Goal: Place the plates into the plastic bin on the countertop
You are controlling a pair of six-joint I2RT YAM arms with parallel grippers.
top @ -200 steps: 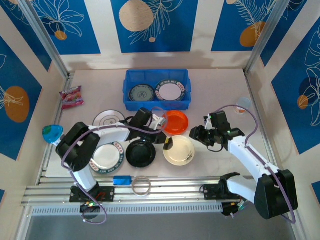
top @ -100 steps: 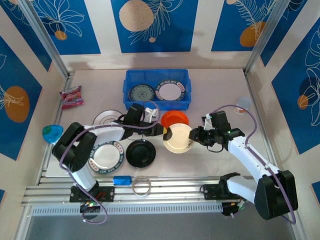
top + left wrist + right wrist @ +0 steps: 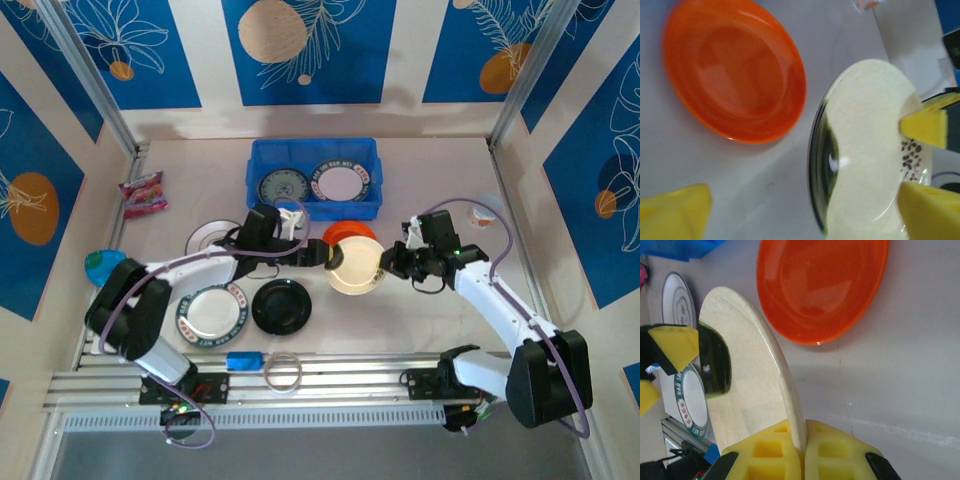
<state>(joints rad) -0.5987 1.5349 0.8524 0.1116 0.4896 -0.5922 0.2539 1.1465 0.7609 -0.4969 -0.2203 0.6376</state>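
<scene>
The cream plate [image 3: 355, 268] is off the countertop [image 3: 440, 190] and tilted on edge, partly covering the orange plate [image 3: 343, 234]. My right gripper [image 3: 388, 262] is shut on its right rim; the rim [image 3: 790, 390] is pinched between the yellow pads of the right gripper [image 3: 804, 437]. My left gripper [image 3: 325, 258] is open at the plate's left side, with the cream plate [image 3: 865, 150] between its wide-spread fingers [image 3: 675, 210]. The orange plate [image 3: 735, 70] lies flat beyond. The blue plastic bin [image 3: 313, 150] holds a teal patterned plate [image 3: 283, 186] and a red-rimmed white plate [image 3: 342, 182].
On the countertop lie a grey-patterned white plate [image 3: 213, 238], a red-rimmed plate [image 3: 210, 310] and a black plate [image 3: 281, 305]. A clear ring [image 3: 283, 372] and a small blue object [image 3: 244, 360] rest on the front rail. A snack packet [image 3: 142, 193] lies far left.
The cream plate went from lying flat to lifted and tilted, a little farther back. My right gripper closed on its rim. My left gripper moved back with it.
</scene>
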